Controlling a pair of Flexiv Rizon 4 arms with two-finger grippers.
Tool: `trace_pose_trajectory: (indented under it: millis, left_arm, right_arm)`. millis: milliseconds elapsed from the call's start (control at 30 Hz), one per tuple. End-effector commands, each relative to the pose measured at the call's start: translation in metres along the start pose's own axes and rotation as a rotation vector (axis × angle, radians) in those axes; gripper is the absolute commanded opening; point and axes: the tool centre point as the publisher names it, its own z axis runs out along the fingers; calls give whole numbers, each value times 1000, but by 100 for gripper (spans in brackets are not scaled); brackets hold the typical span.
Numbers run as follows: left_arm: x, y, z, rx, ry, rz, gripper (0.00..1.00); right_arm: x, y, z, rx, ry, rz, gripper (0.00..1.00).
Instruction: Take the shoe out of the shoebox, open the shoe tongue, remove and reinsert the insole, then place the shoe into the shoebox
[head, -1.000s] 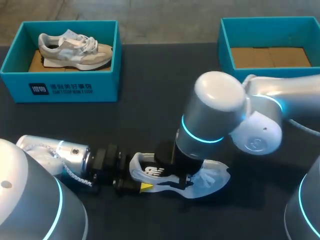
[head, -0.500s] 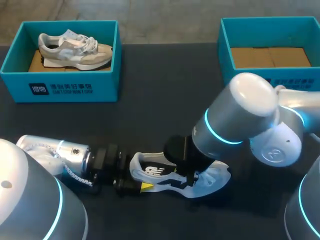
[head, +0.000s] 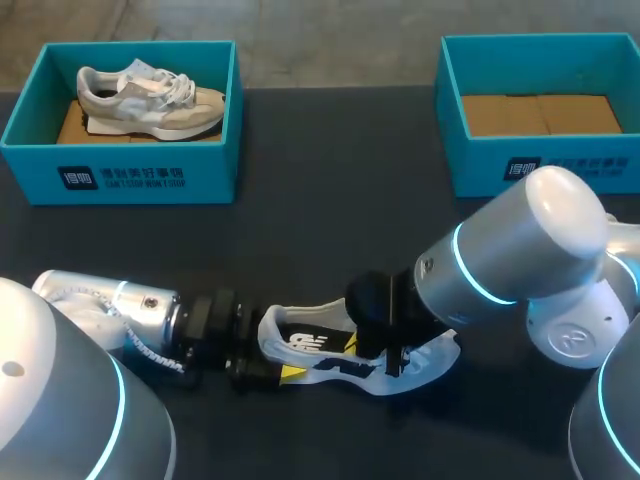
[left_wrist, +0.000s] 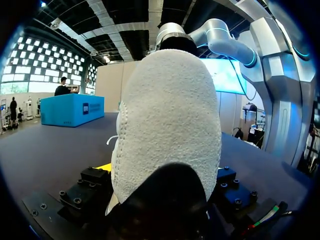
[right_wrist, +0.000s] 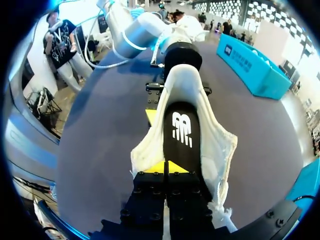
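White shoe (head: 436, 360) tight in level left gripper (head: 271, 352), insole (right_wrist: 181, 135) tight in right gripper (right_wrist: 166, 170).

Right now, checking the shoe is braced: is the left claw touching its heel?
Touching: in the left wrist view the left claw has the shoe wedged heel-first between its fingers.

shoe (left_wrist: 170, 125) heel in fuzzy rough white cloth, insole (right_wrist: 181, 137) smooth matt black, table (head: 320, 200) dark and matt, shoebox (head: 150, 175) teal cardboard, plain brown inside, right arm (head: 530, 235) shell pretty glossy silver-white
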Motion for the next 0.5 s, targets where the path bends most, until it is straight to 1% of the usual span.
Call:
trace_pose_trajectory:
  millis: [33, 100, 167, 267, 300, 400, 433, 500]
  left_arm:
    - [-2, 1, -1, -1, -2, -1, 0]
    - [-2, 1, -1, -1, -2, -1, 0]
    - [-2, 1, -1, -1, -2, -1, 0]
    - [-2, 1, -1, -1, -2, -1, 0]
    - [-2, 1, -1, -1, -2, -1, 0]
    - [-2, 1, -1, -1, -2, -1, 0]
    - [-2, 1, -1, -1, -2, -1, 0]
    - [-2, 1, -1, -1, -2, -1, 0]
  right_arm:
    - [3, 21, 0, 148, -46, -13, 0]
    - [2, 27, 0, 189, -68, -24, 0]
    - [0, 34, 0, 255, -86, -14, 0]
    - [-2, 43, 2, 330, -110, -4, 0]
    - [-3, 46, 3, 343, -113, -10, 0]
    - [-4, 52, 7, 423, -138, -2, 0]
    - [-5, 52, 9, 434, -139, -3, 0]
    - [-5, 52, 14, 484, -142, 8, 0]
